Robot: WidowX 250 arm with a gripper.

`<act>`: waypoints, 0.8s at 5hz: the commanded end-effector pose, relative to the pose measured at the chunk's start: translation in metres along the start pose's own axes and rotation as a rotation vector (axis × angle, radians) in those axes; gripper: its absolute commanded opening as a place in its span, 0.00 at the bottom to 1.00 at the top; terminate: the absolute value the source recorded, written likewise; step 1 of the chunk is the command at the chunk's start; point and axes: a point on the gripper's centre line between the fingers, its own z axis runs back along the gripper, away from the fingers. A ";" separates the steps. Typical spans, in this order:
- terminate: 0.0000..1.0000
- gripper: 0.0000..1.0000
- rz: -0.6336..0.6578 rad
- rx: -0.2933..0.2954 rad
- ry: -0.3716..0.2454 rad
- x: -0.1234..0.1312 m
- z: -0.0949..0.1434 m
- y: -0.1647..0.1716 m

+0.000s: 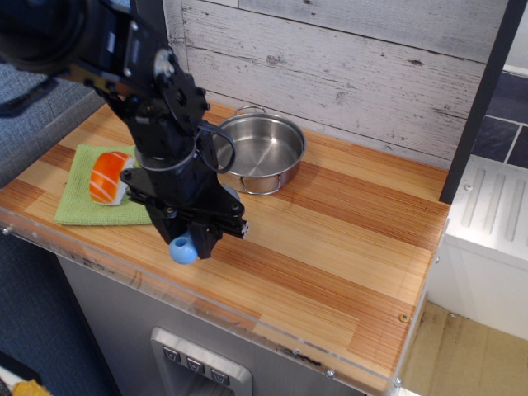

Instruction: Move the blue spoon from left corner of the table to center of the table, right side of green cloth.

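Gripper (191, 244): my fingers clamped on spoon (182, 250), low over table (330, 247).
Spot: at cloth's (91, 210) three o'clock.
Risk: round handle rolls off front edge once I release.
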 end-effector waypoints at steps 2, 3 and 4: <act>0.00 0.00 -0.005 0.011 0.032 -0.002 -0.023 0.012; 0.00 0.00 0.020 0.026 0.029 -0.001 -0.022 0.018; 0.00 1.00 0.077 0.057 0.031 0.000 -0.015 0.025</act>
